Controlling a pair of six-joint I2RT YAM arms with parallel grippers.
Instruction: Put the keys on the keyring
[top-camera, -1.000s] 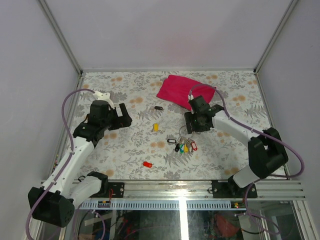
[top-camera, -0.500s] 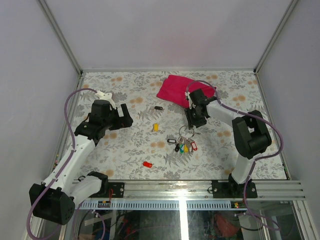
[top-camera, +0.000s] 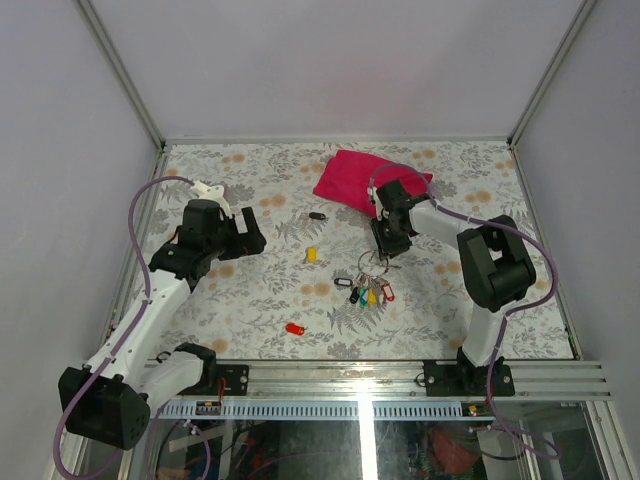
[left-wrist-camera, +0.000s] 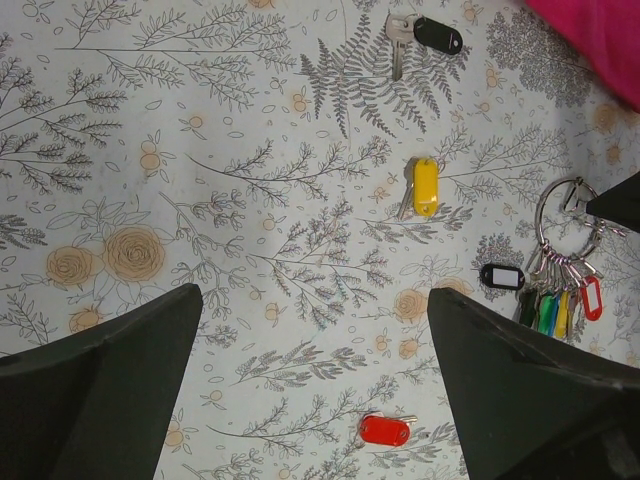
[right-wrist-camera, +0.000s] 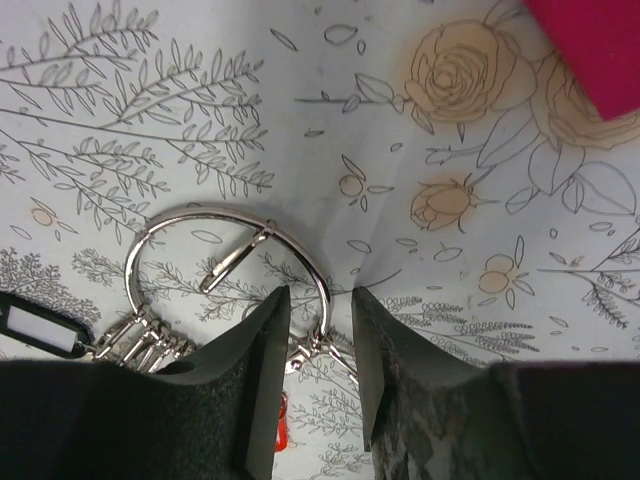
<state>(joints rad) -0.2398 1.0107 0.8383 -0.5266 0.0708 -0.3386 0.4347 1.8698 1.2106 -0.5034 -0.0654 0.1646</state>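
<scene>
Your right pincer (right-wrist-camera: 320, 295): jaws narrowly parted astride thin round silver metal keyring (right-wrist-camera: 212, 209) | your left pincer (left-wrist-camera: 315, 295): wide open.

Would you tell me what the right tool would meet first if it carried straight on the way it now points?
Probably the keyring: its wire crosses the gap between the fingers of the right tool, with the table right beneath; depth is unclear.

No legible text, label or number appears anywhere.
</scene>
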